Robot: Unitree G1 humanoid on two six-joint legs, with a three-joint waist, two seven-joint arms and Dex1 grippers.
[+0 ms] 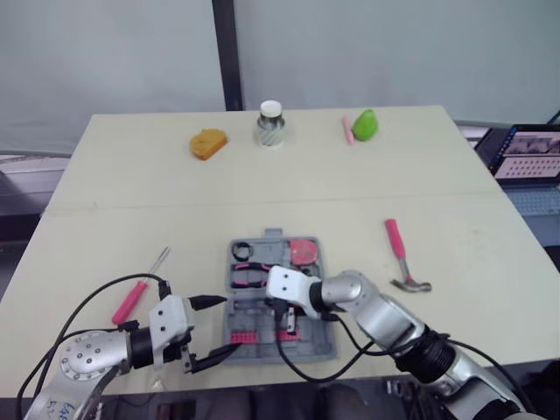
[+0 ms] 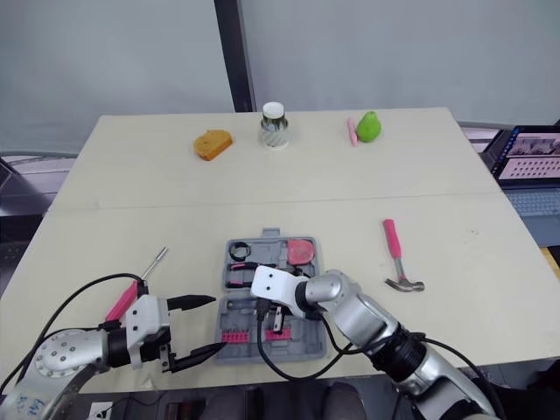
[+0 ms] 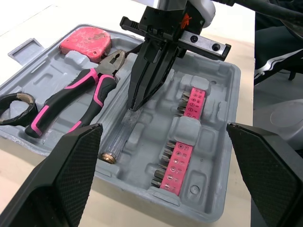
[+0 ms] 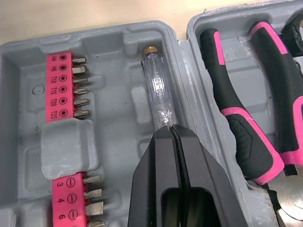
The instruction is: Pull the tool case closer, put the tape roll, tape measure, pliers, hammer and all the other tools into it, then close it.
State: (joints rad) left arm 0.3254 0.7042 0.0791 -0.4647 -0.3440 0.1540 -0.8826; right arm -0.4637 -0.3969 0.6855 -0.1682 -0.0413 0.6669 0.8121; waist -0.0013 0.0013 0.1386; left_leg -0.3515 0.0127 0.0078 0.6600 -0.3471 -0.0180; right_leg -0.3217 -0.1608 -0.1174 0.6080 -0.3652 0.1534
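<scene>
While the right gripper (image 4: 171, 128) stands inside the open tool case (image 1: 319, 346) with its fingers pressed together, their tip touches one end of the clear driver handle (image 4: 158, 92). That handle lies in its slot alongside the pliers (image 4: 232, 109), and its brass end points toward the case's left edge. The left gripper (image 2: 216, 324) waits at that left edge, spread wide and holding nothing. Two tools lie outside the case. The hammer (image 1: 401, 258) is well off its right side, handle pointing toward the table's far edge, so the right arm looks nearer to it. The pink screwdriver (image 1: 131, 300) lies off the left side, within the left arm's range.
</scene>
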